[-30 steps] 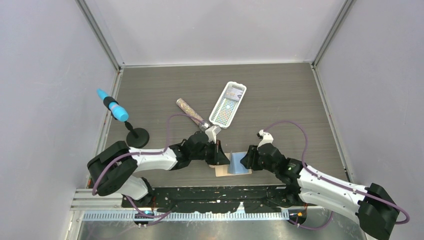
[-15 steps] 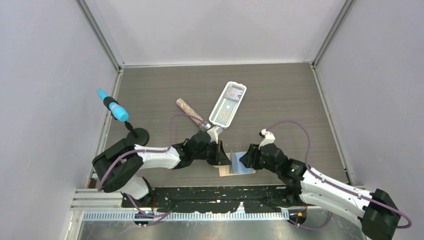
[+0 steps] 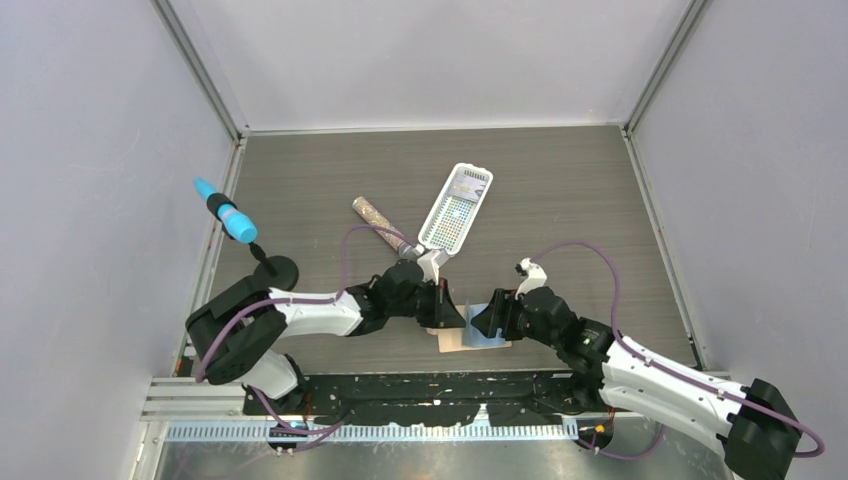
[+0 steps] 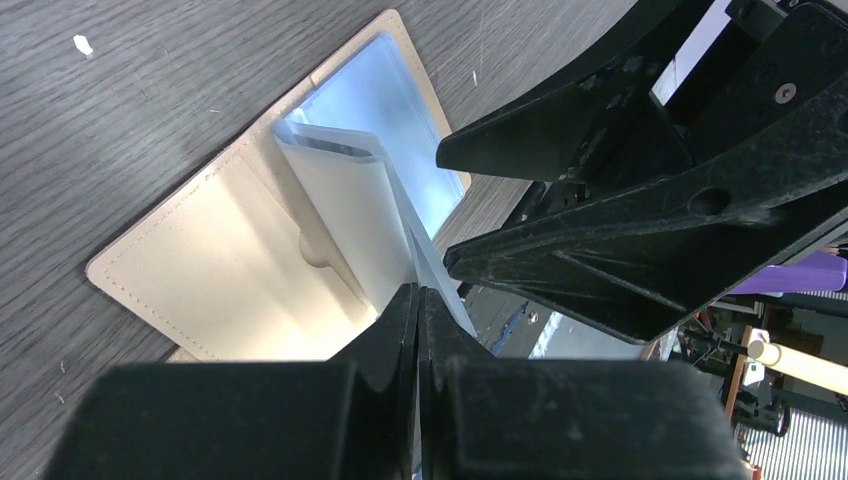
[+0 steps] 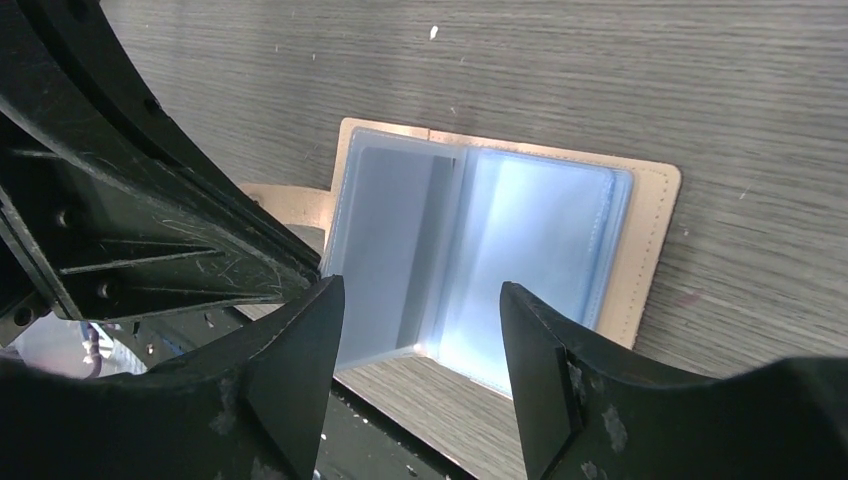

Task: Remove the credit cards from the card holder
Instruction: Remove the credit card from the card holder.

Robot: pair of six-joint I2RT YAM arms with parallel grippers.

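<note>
**Inspector:** Position of the task item?

**Assessor:** One card holder [image 3: 470, 335] lies open on the tabletop [image 3: 560, 190], on the arm-base side of the white basket [image 3: 456, 208]. The left claw [image 3: 447, 315], at the left part of the holder, is pinched tight on one pocket leaf [image 4: 350, 210] and holds it upright. The right claw [image 5: 420, 310] hovers over the bluish pockets with its jaws spread, gripping nothing.

**Inspector:** Counts?

**Assessor:** Two claws, one holder, one basket. One glittery tube [image 3: 380, 224] lies just beside the basket, and one blue-tipped tool [image 3: 226, 214] stands well apart from it. No credit cards are seen outside the pockets, and how many are inside cannot be told.

**Inspector:** Hazards?

**Assessor:** In my judgement there are three.
- The glossy leaf could slip from the left claw's narrow pinch and fall shut over the pockets.
- The right claw could close on the sleeve together with a card and drag the whole holder rather than free the card.
- The two claws stand very near each other, so a poorly aimed reach could knock them together.
</note>
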